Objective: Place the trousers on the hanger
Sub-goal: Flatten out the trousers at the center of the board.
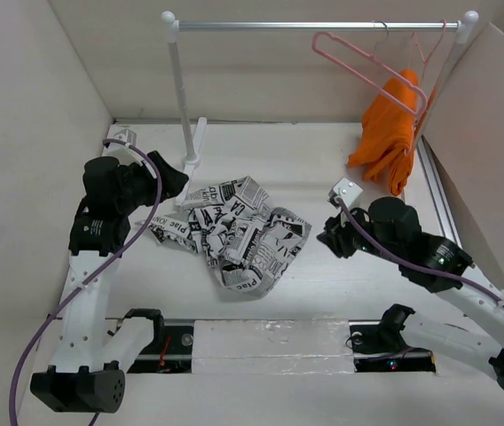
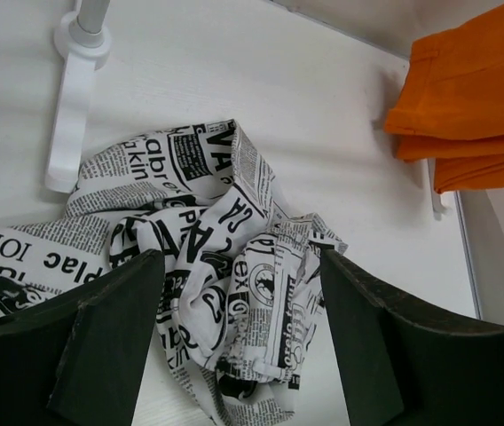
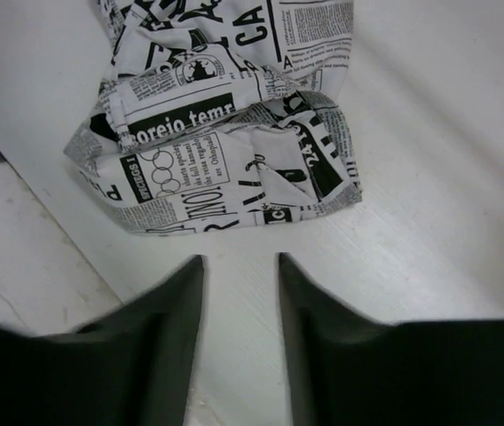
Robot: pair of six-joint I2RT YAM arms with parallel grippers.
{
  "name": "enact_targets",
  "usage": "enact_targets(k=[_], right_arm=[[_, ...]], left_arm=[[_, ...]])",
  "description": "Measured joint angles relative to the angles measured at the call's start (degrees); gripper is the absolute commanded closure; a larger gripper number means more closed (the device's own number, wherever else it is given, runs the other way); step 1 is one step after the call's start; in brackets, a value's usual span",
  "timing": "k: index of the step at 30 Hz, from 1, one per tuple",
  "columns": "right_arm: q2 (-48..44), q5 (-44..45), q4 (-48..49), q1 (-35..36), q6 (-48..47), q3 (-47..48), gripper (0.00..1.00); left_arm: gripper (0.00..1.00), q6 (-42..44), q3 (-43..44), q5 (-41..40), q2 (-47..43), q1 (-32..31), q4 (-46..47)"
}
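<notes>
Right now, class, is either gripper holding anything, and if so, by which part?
Nothing is held. The left gripper and the right gripper are both open and empty; the trousers lie crumpled on the table.

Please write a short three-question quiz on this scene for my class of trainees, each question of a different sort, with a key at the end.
1. True or false: the white newspaper-print fabric trousers already hang on the thin pale pink triangular hanger.
2. Multiple choice: what does the left gripper hold? A) the trousers B) the hanger C) nothing
3. Fill the gap: the plain orange cloth hangs near the robot's ____ end of the silver metal rail.

Key
1. False: they lie crumpled on the white table.
2. C: its jaws stand open above the trousers.
3. right
</notes>
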Motion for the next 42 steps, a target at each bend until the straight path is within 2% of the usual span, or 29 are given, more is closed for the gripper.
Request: enact_targets(k=[1,2,5,7,8,9,10,11,12,14,15,19,25,32,35,38,39,41,42], right_arm=[[0.0,-0.13,0.24,0.0,-0.26,-0.13,0.95],[0.0,-0.2,0.76,0.0,0.2,-0.39,1.0],[1.33,-0.9,1.75,-0.02,0.04,-1.07,1.0],[3.28,-1.77,3.13,0.0,-0.37,-1.11,1.0],[4.87,-2.16,4.09,0.0,-0.61,-1.11,0.98],[6.78,-2.45,4.98,0.0,-0.83,-1.11,0.79],[8.72,-2.64,5.79,-0.02,-0.98,-1.11,0.67],[10.69,-2.75,6.75,0.0,-1.44,-1.11,0.54],[13.09,-2.97,7.69,-0.02,-1.88,-1.11,0.39],[18.21,-3.67,10.16,0.0,-2.91,-1.07,0.31],[20.48,-4.04,11.06,0.0,-3.39,-1.07,0.29],[31.17,-5.73,13.6,-0.02,-5.46,1.64,0.26],[45.66,-8.28,16.46,0.52,-8.68,8.81,0.22],[51.78,-11.54,18.18,2.1,-11.37,11.43,0.22],[50.88,-12.41,18.12,5.05,-12.22,11.82,0.22],[48.46,-14.23,18.53,8.52,-12.15,11.32,0.22],[47.63,-14.82,18.82,9.57,-12.0,11.1,0.22],[46.77,-15.5,20.24,10.95,-11.63,10.4,0.23],[46.77,-15.8,20.65,11.3,-11.47,10.21,0.24]], left_arm=[[0.34,-0.17,-0.07,-0.13,0.11,0.22,0.0],[0.35,-0.42,-0.13,-0.31,0.22,0.35,0.0],[0.44,-1.51,-0.72,-2.8,0.52,0.52,-0.55],[0.54,-2.54,-1.7,-5.33,0.79,0.52,-0.96],[0.59,-3.39,-2.6,-7.19,0.96,0.5,-1.27],[0.64,-4.44,-3.8,-9.16,1.36,0.52,-1.57],[0.65,-5.27,-4.92,-10.73,1.75,0.52,-1.77],[0.61,-5.99,-6.29,-12.61,2.27,0.52,-1.9],[0.43,-6.84,-7.82,-13.97,3.04,0.52,-1.9],[0.23,-8.41,-10.14,-15.63,4.28,0.52,-1.68],[0.2,-9.53,-12.22,-16.94,5.99,0.52,-1.86],[0.15,-12.2,-16.2,-19.23,10.47,0.52,0.44],[0.17,-15.3,-17.94,-20.96,19.39,0.52,6.49],[0.21,-16.72,-18.4,-21.03,28.76,0.52,12.66],[0.28,-16.94,-18.4,-20.55,30.6,0.52,14.23],[0.43,-17.0,-18.4,-20.35,31.56,0.52,15.54],[0.52,-16.96,-18.4,-20.37,31.89,0.52,15.98],[0.63,-17.03,-18.4,-20.39,32.74,0.52,16.74],[0.76,-17.0,-18.4,-20.39,33.24,0.52,17.07]])
